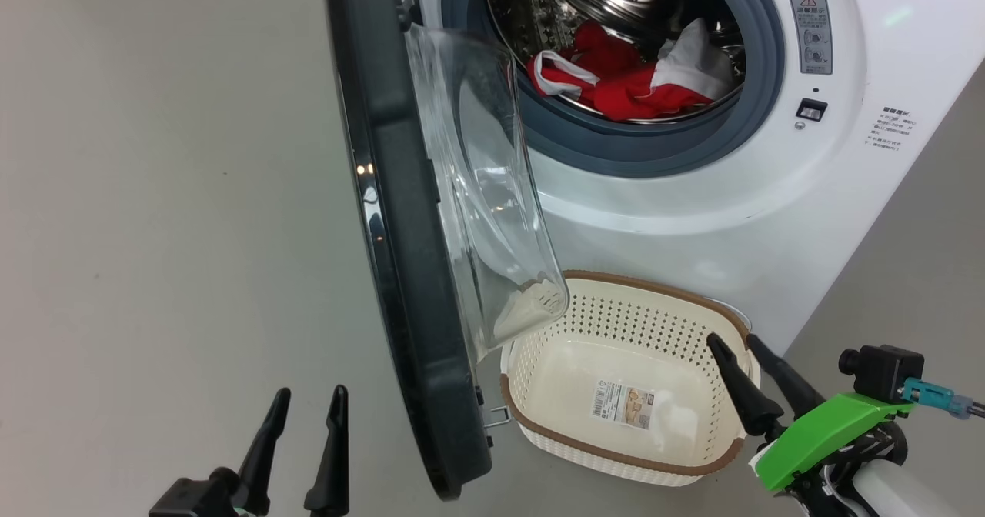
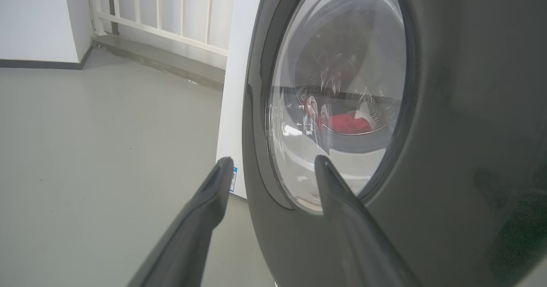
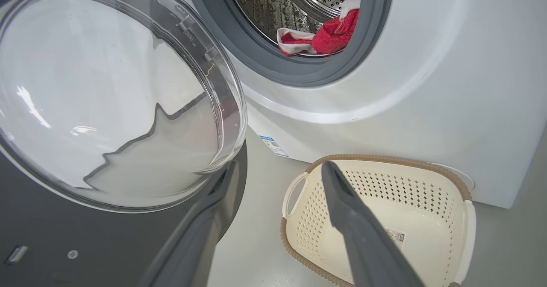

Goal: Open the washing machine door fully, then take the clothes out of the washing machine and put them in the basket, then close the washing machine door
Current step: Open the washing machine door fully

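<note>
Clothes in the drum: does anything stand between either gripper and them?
The open washing machine door stands between the left gripper and the clothes. Nothing visible blocks the right gripper, near the basket on the door's inner side.

The white washing machine (image 1: 692, 209) stood at the far right, its black-rimmed door (image 1: 400, 232) swung open leftward. Red-and-white clothes (image 1: 623, 86) lay bunched in its drum. The cream basket (image 1: 616, 317) sat on the floor near its front.
</note>
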Robot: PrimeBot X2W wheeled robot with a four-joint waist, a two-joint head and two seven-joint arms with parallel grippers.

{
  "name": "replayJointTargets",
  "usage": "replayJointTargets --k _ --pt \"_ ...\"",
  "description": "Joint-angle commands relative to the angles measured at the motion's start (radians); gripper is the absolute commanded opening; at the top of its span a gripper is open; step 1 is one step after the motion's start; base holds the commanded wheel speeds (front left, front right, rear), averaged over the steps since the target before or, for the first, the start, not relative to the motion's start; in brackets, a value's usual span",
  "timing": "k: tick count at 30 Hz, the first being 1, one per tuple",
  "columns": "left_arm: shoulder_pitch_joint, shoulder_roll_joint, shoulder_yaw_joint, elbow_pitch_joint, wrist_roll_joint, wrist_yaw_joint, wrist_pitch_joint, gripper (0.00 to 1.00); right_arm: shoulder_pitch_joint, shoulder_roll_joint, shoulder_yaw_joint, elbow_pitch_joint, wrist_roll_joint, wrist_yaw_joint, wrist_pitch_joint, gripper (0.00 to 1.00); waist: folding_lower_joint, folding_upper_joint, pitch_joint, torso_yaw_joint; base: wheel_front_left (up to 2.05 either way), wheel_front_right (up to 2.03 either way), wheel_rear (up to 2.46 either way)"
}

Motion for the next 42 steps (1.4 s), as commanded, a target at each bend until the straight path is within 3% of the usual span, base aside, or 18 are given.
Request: replayJointTargets --k 1,10,20,28,42 --pt "-0.008 0.008 0.037 -0.019 0.010 -0.009 -0.012 1.00 -0.002 -0.001 -0.005 -0.013 -0.040 0.008 -0.013 1.00 0.0000 0.0000 -0.001 0.000 0.00 0.00 0.00" --pt "-0.005 0.008 0.039 -0.018 0.013 -0.011 -0.012 1.00 0.076 0.065 -0.201 -0.028 -0.404 0.008 -0.013 1.00 0.0000 0.0000 -0.005 -0.001 0.00 0.00 0.00" --pt "-0.010 0.008 0.040 -0.023 0.011 -0.013 -0.012 1.00 0.168 0.163 -0.436 -0.155 -0.780 0.008 -0.013 1.00 0.0000 0.0000 -0.002 0.004 0.00 0.00 0.00" --pt "-0.008 0.008 0.042 -0.025 0.013 -0.013 -0.012 1.00 0.214 0.207 -0.483 -0.184 -0.843 0.008 -0.013 1.00 0.0000 0.0000 -0.006 0.007 0.00 0.00 0.00" --pt "-0.008 0.008 0.043 -0.025 0.015 -0.012 -0.012 1.00 0.217 0.210 -0.475 -0.179 -0.855 0.008 -0.014 1.00 0.0000 0.0000 -0.010 0.006 0.00 0.00 0.00"
